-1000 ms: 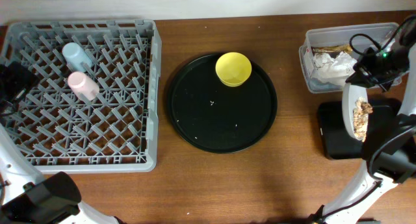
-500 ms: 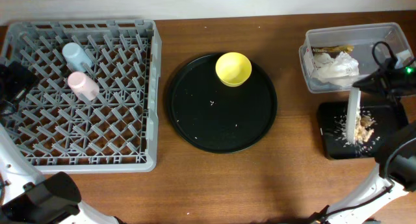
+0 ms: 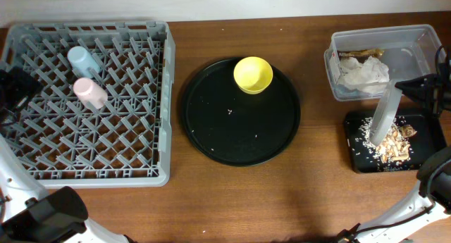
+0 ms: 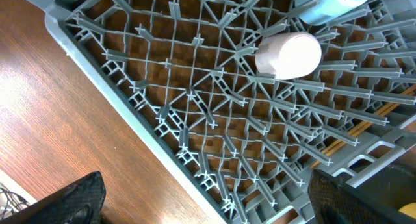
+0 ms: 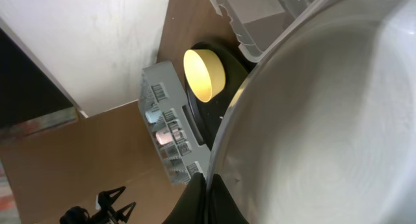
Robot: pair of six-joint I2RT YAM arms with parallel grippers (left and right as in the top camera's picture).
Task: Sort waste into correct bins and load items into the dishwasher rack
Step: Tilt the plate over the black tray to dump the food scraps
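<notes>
Lower right of the overhead: right gripper (image 3: 403, 88) is clamped on the plate (image 3: 384, 120), which is tipped on edge over the flat black tray (image 3: 428, 158) — food scraps (image 3: 394, 146) lie scattered on that tray. Mid-frame, yellow bowl (image 3: 253, 74) sits at the upper edge of the round black tray (image 3: 232, 130). Upper right, clear tub (image 3: 380, 35) holds napkins (image 3: 363, 72) and a wrapper (image 3: 359, 54). Upper left, pink cup (image 3: 90, 92) and blue cup (image 3: 83, 60) lie in the rack (image 3: 91, 137) — left gripper (image 4: 214, 198) at its left edge, fingers spread, grasping nothing.
</notes>
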